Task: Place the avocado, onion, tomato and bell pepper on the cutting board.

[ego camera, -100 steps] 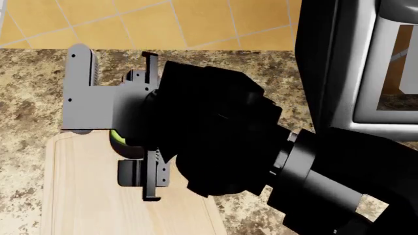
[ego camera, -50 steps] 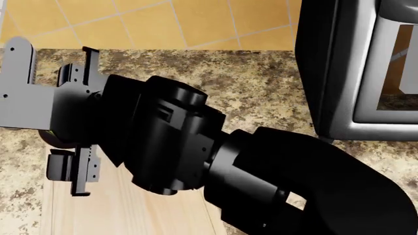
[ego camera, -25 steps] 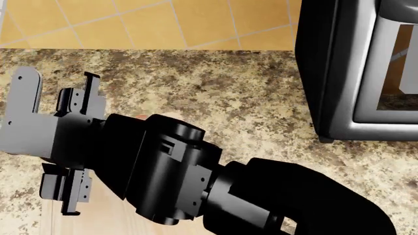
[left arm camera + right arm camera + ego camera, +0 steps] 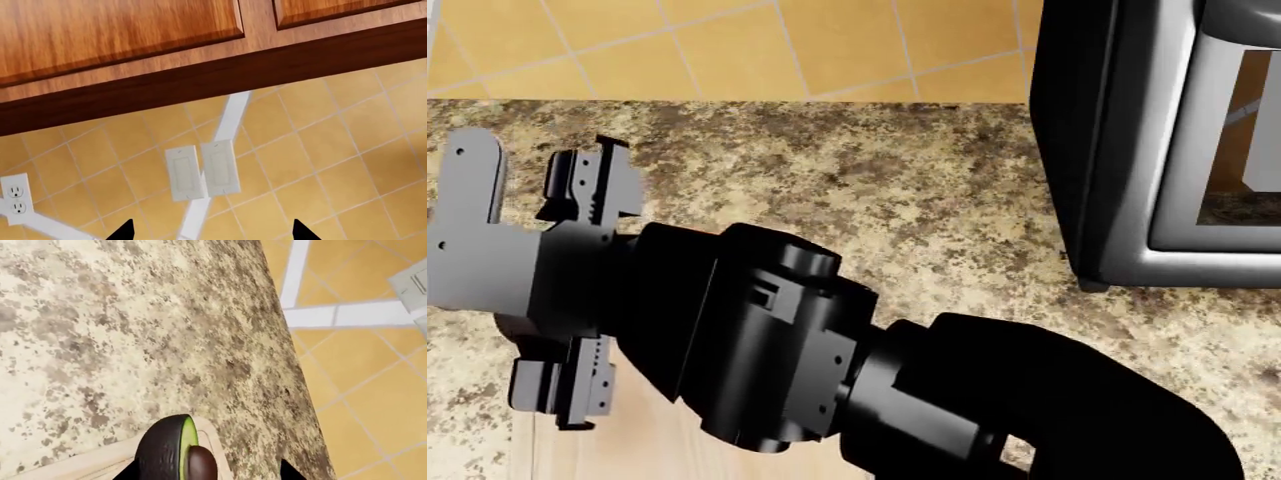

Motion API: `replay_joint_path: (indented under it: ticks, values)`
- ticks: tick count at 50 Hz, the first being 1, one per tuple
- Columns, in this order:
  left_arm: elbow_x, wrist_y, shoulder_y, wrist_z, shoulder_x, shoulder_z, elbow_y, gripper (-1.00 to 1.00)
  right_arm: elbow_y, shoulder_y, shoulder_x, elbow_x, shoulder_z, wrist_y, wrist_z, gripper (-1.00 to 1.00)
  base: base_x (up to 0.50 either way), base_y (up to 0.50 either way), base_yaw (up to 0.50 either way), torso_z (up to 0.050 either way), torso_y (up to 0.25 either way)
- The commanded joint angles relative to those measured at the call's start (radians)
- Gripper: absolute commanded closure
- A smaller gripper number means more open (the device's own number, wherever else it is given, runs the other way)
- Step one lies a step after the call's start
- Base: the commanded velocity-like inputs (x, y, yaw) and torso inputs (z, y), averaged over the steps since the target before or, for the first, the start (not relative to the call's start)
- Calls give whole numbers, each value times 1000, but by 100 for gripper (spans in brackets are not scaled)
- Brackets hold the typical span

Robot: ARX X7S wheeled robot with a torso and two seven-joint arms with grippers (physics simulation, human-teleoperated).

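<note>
The right hand (image 4: pixel 577 290) reaches across the head view to the far left corner of the cutting board (image 4: pixel 647 440), its arm covering most of the pale wood. Its two black fingers (image 4: pixel 594 185) stand well apart, one toward the far side over the speckled bench (image 4: pixel 934 190), one nearer over the board, and nothing is seen between them. I judge the hand wide open and holding nothing.

The right wrist view shows why it sits there. The avocado (image 4: pixel 172 450) lies just below the camera at the rounded corner of the board (image 4: pixel 80 462), tipped on its side so that the dark skin, the yellow-green flesh and the brown pit all show. It rests on the wood close to the groove and near the rim, with the bench beyond it and the tiled wall past the bench's edge. The open fingers stand clear on either side, so the fruit seems to be let go and lying by its own weight.

The left hand (image 4: pixel 210 232) shows only as two dark tips at the edge of its own view, well apart, with nothing between them. It is raised out of the way and faces the wall tiles, the switch plates (image 4: pixel 202 171) and the wooden cabinet (image 4: pixel 120 35).

The onion, tomato and bell pepper appear in no view, so most of the task remains. A dark oven (image 4: pixel 1154 140) stands at the right.
</note>
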Motion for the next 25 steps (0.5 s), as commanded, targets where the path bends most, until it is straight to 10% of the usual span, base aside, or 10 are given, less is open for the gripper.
replay_joint_path:
  ticks: [1,25]
  values:
    - [-23,6,-6,-7,-11,-15,1,-100,-41,123,0,22,3,66,-14,-100,0,0,0,0,0]
    - [-54,-13,-108,-28,-6,38,-12,-100,-409,327,202,128,-11,308,-48,-100,0,0,0,0,0]
